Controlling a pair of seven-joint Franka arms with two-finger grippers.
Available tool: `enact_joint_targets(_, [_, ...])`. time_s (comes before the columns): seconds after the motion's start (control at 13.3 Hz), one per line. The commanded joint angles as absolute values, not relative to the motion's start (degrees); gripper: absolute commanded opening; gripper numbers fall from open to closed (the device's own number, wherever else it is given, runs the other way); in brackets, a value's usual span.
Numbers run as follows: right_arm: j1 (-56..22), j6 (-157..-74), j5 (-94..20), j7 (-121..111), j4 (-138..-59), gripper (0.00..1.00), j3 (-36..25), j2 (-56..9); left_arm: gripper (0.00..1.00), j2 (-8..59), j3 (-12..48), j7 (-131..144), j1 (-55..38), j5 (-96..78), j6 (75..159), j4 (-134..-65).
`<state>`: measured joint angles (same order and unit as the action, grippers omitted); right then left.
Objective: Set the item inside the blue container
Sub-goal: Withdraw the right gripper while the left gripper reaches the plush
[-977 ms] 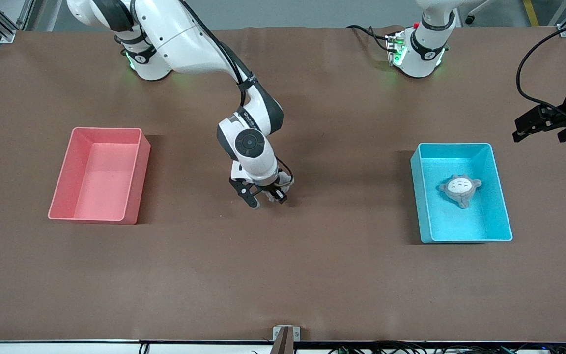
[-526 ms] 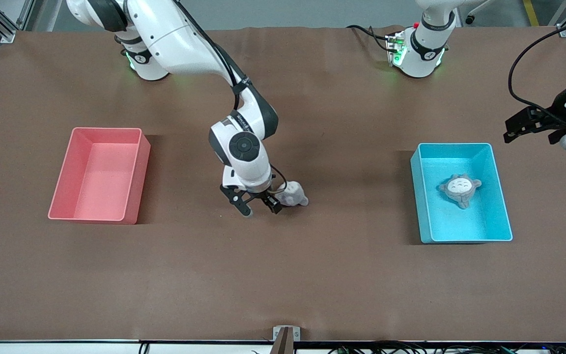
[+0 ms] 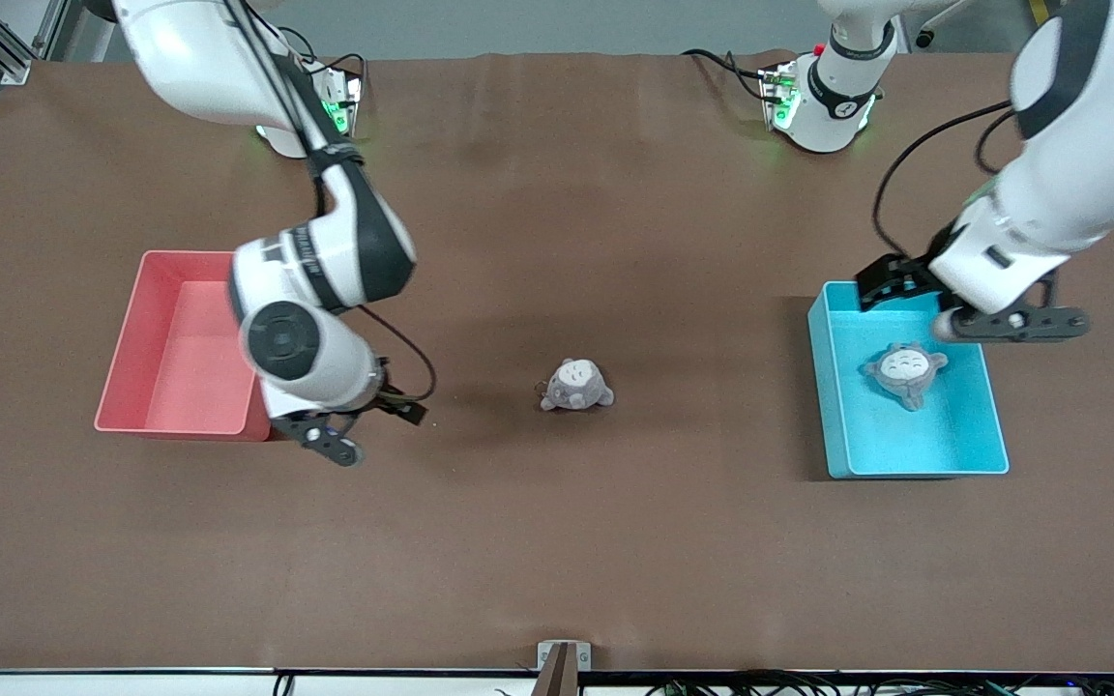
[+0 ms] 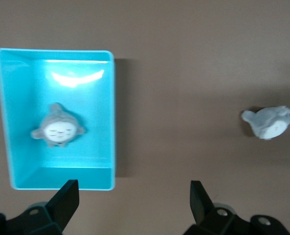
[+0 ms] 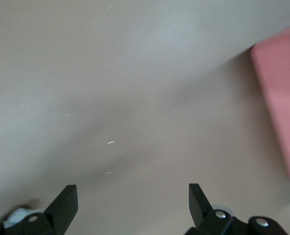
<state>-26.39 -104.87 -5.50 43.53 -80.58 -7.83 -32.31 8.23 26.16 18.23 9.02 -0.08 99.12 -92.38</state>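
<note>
Two bins are seen on the brown tabletop (image 3: 557,541): one blue container (image 3: 990,425) toward the left arm's end, one pink bin (image 3: 156,319) toward the right arm's end. Two grey plush toys are counted. One plush (image 3: 905,371) lies inside the blue container, face up, on the floor of the bin nearer its base-side wall; it is also seen in the left wrist view (image 4: 57,131). The second plush (image 3: 575,385) sits on the bare tabletop between the two bins, well apart from both, touched by nothing; it shows in the left wrist view too (image 4: 268,121).

Two arms are in view. The left gripper (image 3: 1010,325) is held over the blue container, above its base-side end and just beside the plush in it; the fingers (image 4: 66,200) are spread wide, nothing between them. The blue container (image 4: 113,122) is seen below it in the left wrist view.

The right gripper (image 3: 356,433) is over the tabletop just beside the pink bin's corner nearest the front camera; its fingers (image 5: 66,203) are spread apart and empty. A pink bin edge (image 5: 281,112) shows in the right wrist view.
</note>
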Motion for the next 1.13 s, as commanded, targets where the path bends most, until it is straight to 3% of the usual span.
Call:
enact_joint_targets(0.0, [-19.36,-101.35,-4.92,28.8,-83.06,1.0,-6.59,-27.96,1.0,13.43,26.63,26.43,3.63,-0.17,104.3,-91.41])
enact_joint_targets(0.38, [-9.42,-93.97,2.26,9.69,-82.71,1.0,-6.5,-24.0,1.0,23.27,26.46,39.26,-7.27,0.44,121.16,-91.67])
enact_joint_targets(0.75, [-0.98,-91.23,2.2,-1.65,-82.18,1.0,-6.5,-21.97,1.0,34.34,26.19,47.53,-15.28,7.28,139.27,-91.23])
enact_joint_targets(1.05, [1.49,-88.7,2.63,-1.32,-77.71,1.0,-6.33,-22.41,1.0,39.28,26.1,48.43,-17.31,11.86,142.21,-91.41])
